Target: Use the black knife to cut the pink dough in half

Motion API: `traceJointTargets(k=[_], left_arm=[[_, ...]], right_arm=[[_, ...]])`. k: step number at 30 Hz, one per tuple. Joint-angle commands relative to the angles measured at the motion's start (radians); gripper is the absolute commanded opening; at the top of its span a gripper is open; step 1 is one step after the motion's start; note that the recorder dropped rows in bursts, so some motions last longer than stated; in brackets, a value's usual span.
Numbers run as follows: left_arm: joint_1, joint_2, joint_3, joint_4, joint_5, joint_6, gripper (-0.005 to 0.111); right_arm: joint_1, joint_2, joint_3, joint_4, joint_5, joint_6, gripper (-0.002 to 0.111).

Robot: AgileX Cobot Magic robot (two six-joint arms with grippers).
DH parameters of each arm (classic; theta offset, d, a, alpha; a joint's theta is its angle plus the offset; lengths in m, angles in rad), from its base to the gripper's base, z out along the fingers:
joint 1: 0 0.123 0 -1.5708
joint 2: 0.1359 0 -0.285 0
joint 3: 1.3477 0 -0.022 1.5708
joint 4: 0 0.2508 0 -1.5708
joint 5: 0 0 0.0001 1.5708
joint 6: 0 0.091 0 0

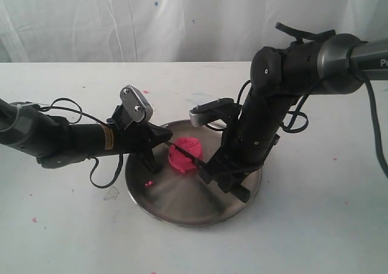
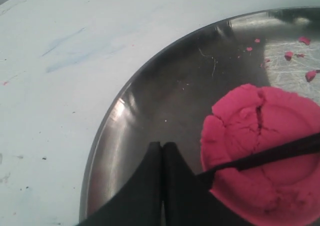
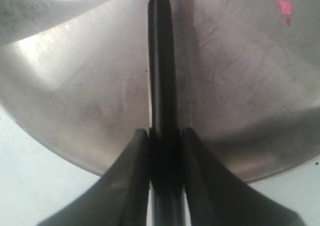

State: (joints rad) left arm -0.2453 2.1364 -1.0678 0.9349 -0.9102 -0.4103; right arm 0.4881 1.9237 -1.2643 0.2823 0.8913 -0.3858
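Right pincer [image 3: 165, 136] clenched on black knife [image 3: 161, 61], blade across pink dough [image 1: 183, 154] at frame centre; left pincer [image 2: 162, 153] clenched empty beside it.

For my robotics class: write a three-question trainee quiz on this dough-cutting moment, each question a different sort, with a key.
1. True or false: the right gripper is shut on the black knife.
2. Where does the pink dough sit?
A. on the bare table
B. on the steel plate
C. in the left gripper
3. Fill in: in the left wrist view, the knife blade lies ____ the dough.

Key:
1. True
2. B
3. across; the dough looks cracked but is one piece.
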Motion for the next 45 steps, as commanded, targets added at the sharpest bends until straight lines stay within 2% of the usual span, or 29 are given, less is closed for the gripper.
traceJointTargets(k=[1, 11, 21, 35, 45], left_arm=[[0.003, -0.001, 0.007, 0.008, 0.076, 0.000, 0.000], [0.001, 0.027, 0.007, 0.008, 0.062, 0.000, 0.000], [0.001, 0.027, 0.007, -0.001, -0.135, 0.025, 0.000], [0.001, 0.029, 0.007, 0.003, 0.023, 0.019, 0.000], [0.001, 0.029, 0.007, 0.003, 0.025, 0.019, 0.000]], right_arm=[[0.000, -0.003, -0.003, -0.005, -0.012, -0.002, 0.000], [0.000, -0.003, -0.003, -0.005, -0.021, -0.002, 0.000], [0.000, -0.003, -0.003, -0.005, -0.021, -0.002, 0.000], [0.000, 0.015, -0.003, -0.005, -0.028, -0.002, 0.000], [0.000, 0.024, -0.003, -0.005, -0.069, -0.002, 0.000]])
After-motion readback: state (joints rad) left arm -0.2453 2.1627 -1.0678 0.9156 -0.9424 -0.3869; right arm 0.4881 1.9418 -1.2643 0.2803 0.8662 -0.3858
